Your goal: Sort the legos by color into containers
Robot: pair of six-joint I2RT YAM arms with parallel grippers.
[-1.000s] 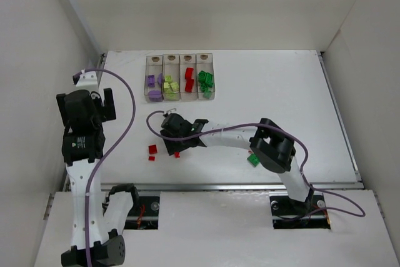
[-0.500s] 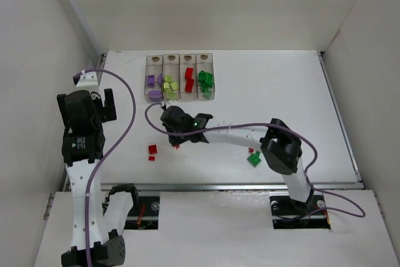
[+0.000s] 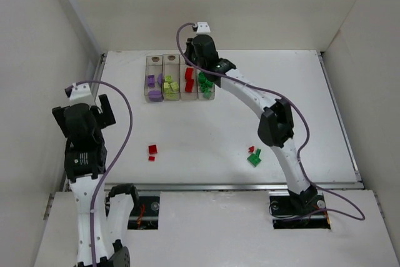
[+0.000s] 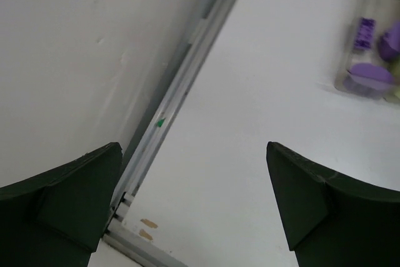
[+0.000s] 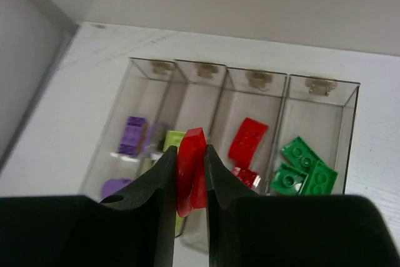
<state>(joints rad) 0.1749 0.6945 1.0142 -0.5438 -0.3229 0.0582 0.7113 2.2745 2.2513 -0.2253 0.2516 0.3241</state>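
My right gripper (image 5: 190, 153) is shut on a small red lego (image 5: 191, 173), held on edge above the containers (image 5: 289, 80). Beneath it the four clear bins hold purple legos (image 5: 132, 136), yellow-green ones (image 5: 171, 139), red ones (image 5: 249, 140) and green ones (image 5: 306, 168). In the top view the right gripper (image 3: 201, 60) hangs over the far end of the containers (image 3: 180, 56). Loose on the table lie two red legos (image 3: 152, 149), a green one (image 3: 254, 159) and a tiny red one (image 3: 252, 149). My left gripper (image 4: 192, 154) is open and holds nothing, at the table's left side (image 3: 103, 109).
White walls close in the table on the left, back and right. A metal rail (image 4: 181, 92) runs along the left edge beside the left gripper. The purple bin's end (image 4: 369, 79) shows at the right of the left wrist view.
The right gripper shut on the red lego near the table's middle, then swung to the back over the containers. The left arm shifted slightly toward the front left.
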